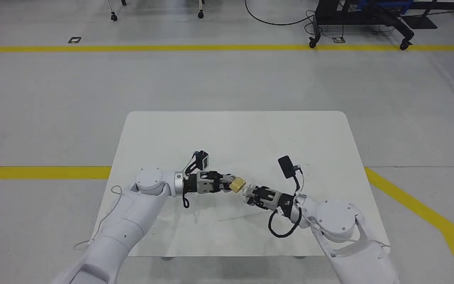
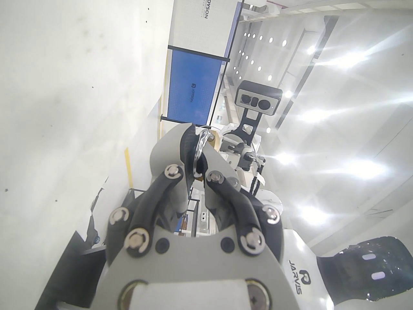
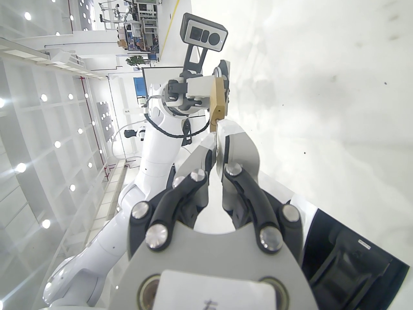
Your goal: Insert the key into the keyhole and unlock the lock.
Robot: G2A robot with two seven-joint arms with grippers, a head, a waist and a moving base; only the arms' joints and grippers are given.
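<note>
- Right gripper: jaws nearly closed, pinching the flat head of the key between the pads; key points straight ahead out of the fingertips
- Left gripper: jaws closed down on the shackle of the lock; brass body sticks out past the fingertips, away from the wrist
- Where it is: lock held up over the table, around the middle of its near half, between the two grippers; looks clear of the surface, my judgement only
- Relation that matters: keyhole end of the lock faces the right gripper, shackle end sits in the left gripper; lock's long axis runs roughly along the line joining the two wrists, so key axis and lock axis look close to collinear
- Right wrist view: fingertips right up against the free end of the lock; key blade hidden by the fingers, so can't tell if it's in the keyhole or how deep
- Nearer arm: both are at the lock; left one grips it, right one reaches it only through the key
- My read: step in hand is seating the key, then a twist about that shared axis from the right wrist while the left takes the reaction
- Risk: hold is on the shackle only, so the body could swing if the push goes off-axis
- Count: 1 lock, 1 key, 2 grippers, 1 table
</note>
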